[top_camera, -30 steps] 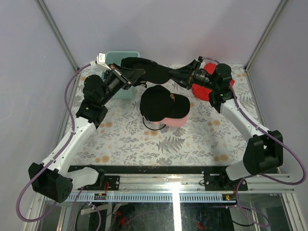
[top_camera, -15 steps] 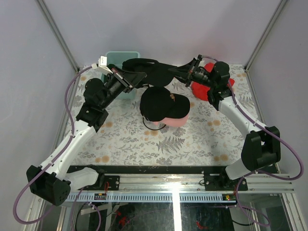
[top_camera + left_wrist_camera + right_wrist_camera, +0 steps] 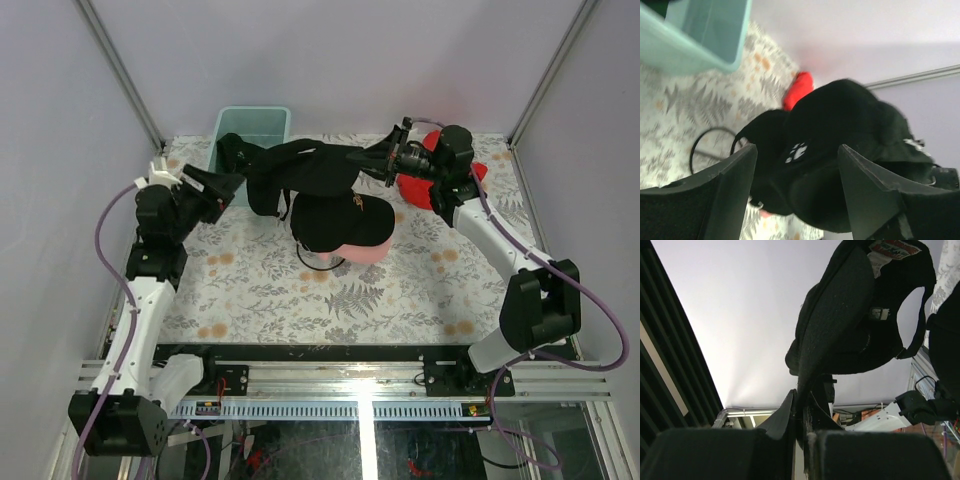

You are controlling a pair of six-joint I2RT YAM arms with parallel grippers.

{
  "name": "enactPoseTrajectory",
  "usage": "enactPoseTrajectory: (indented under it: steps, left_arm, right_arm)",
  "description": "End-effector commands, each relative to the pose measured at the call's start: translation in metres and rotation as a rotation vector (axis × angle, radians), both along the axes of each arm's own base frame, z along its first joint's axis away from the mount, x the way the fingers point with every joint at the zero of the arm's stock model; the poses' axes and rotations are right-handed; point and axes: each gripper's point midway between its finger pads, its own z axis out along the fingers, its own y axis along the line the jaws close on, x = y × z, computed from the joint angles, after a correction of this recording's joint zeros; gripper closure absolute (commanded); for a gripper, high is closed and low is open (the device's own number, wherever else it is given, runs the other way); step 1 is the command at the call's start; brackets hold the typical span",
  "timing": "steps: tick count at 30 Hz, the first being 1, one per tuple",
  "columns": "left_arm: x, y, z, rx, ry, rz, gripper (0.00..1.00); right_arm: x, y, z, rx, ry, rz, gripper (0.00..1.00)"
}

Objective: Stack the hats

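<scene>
A black hat [image 3: 300, 168] hangs in the air by its brim, its crown drooping just above the stack. My right gripper [image 3: 385, 160] is shut on that brim; the right wrist view shows the brim [image 3: 832, 325] pinched between the fingers of the right gripper [image 3: 802, 402]. Below it, another black hat [image 3: 345, 218] sits on a pink hat [image 3: 368, 252] on the table. My left gripper [image 3: 215, 185] stands open to the left of the hanging hat and apart from it. In the left wrist view a black hat [image 3: 840, 125] with a white paw logo fills the space beyond the left gripper [image 3: 797, 150].
A mint-green tub [image 3: 250, 132] [image 3: 700, 30] stands at the back left, close behind the left gripper. A red cloth [image 3: 440, 188] [image 3: 799, 89] lies at the back right under the right arm. A black cord loop [image 3: 315, 262] lies beside the pink hat.
My left gripper has opened, let go of the black hat and pulled back to the left. The hat now hangs from the right gripper alone, its crown sagging toward the stack.
</scene>
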Motion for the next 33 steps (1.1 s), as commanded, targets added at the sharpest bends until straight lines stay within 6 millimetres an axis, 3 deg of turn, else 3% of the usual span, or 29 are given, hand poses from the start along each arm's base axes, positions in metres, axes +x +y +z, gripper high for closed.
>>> enactPoseTrajectory:
  steps: [1,7,14,26,33]
  left_arm:
    - [-0.017,-0.012,-0.048,-0.021,0.142,-0.076,0.37]
    - [-0.032,-0.023,-0.095,-0.054,0.276,-0.15,0.42]
    - [-0.032,-0.024,-0.105,-0.06,0.283,-0.151,0.42]
    - [-0.023,-0.035,-0.133,-0.101,0.32,-0.218,0.43]
    - [-0.024,-0.04,-0.147,-0.117,0.346,-0.252,0.43]
  right_arm:
    - [-0.009,0.001,0.006,-0.004,-0.073,0.084,1.0]
    - [-0.002,-0.013,-0.015,-0.025,-0.065,0.096,1.0]
    - [-0.001,-0.039,-0.044,0.009,-0.012,0.089,1.0]
    - [-0.017,-0.05,-0.082,0.031,0.029,0.119,1.0]
    - [-0.016,-0.068,-0.1,0.066,0.059,0.087,1.0]
